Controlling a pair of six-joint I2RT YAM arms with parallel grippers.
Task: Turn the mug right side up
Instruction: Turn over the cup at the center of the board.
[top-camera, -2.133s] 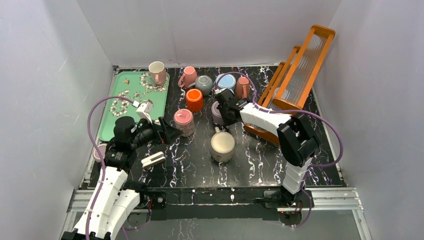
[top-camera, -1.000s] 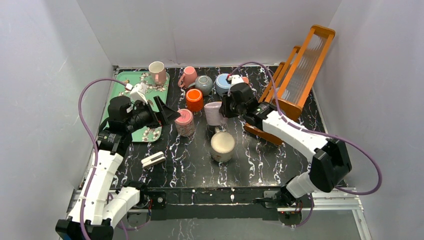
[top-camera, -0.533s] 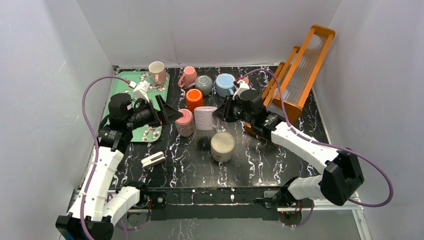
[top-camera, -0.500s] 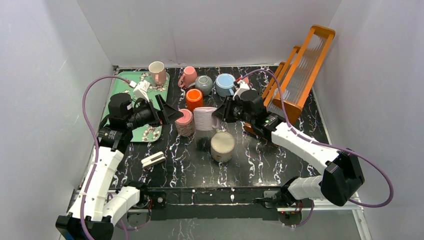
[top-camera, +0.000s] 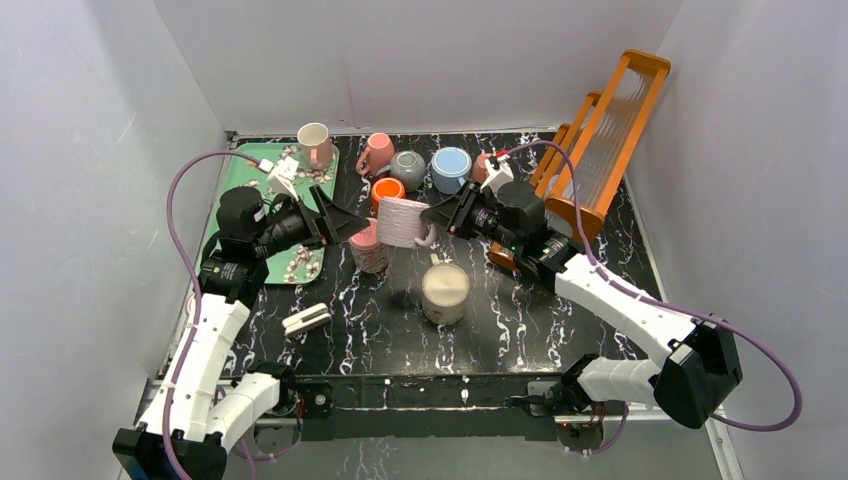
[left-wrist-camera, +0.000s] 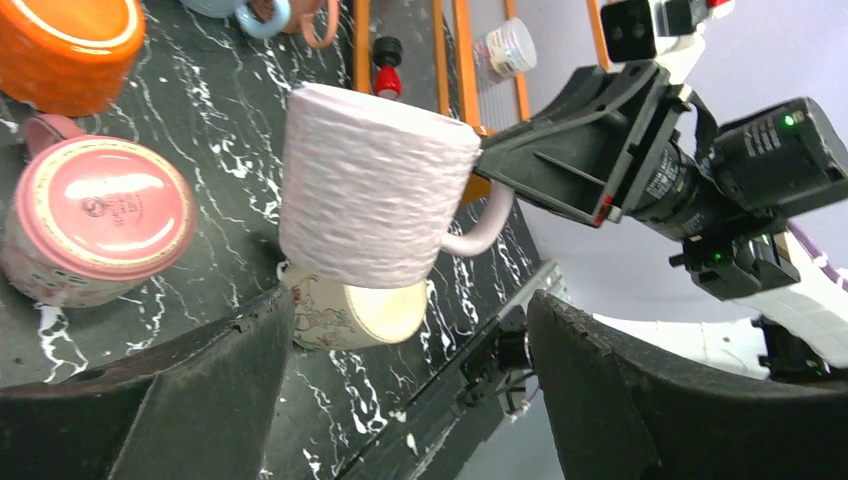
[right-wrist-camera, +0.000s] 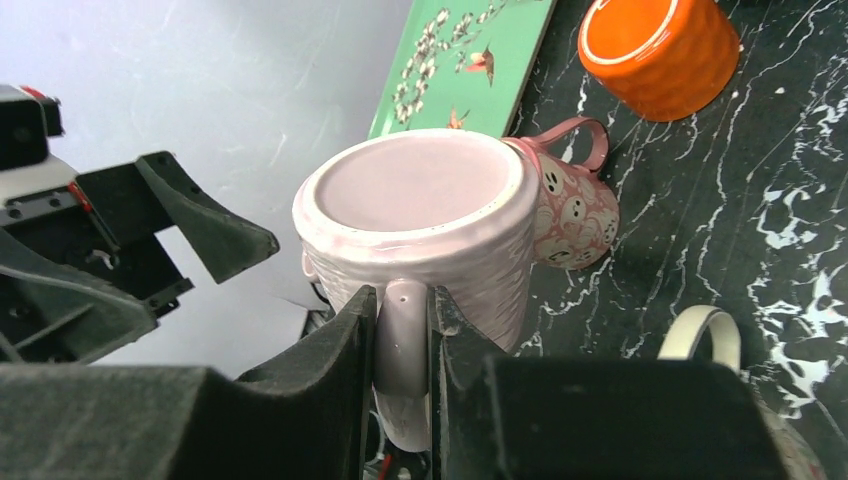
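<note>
A pale pink ribbed mug (top-camera: 402, 222) hangs in the air above the middle of the table, tipped on its side. My right gripper (top-camera: 440, 218) is shut on its handle (right-wrist-camera: 403, 330), one finger on each side. The right wrist view shows a flat end of the mug (right-wrist-camera: 420, 185) turned toward the back of the table. My left gripper (top-camera: 340, 222) is open just left of the mug, its wide jaws facing it without touching. In the left wrist view the mug (left-wrist-camera: 370, 185) floats beyond my left gripper (left-wrist-camera: 410, 300).
A cream mug (top-camera: 445, 290) stands bottom up under the held mug. A pink mug (top-camera: 368, 248) and an orange mug (top-camera: 388, 190) sit close by. Behind are several more mugs, a green tray (top-camera: 255, 190) at left and an orange rack (top-camera: 600, 130) at right; a white clip (top-camera: 307, 319) lies at the front left.
My right arm lifted the pale pink mug off the table, carried it left and tipped it over. The left gripper rose toward it and its jaws narrowed a little.
</note>
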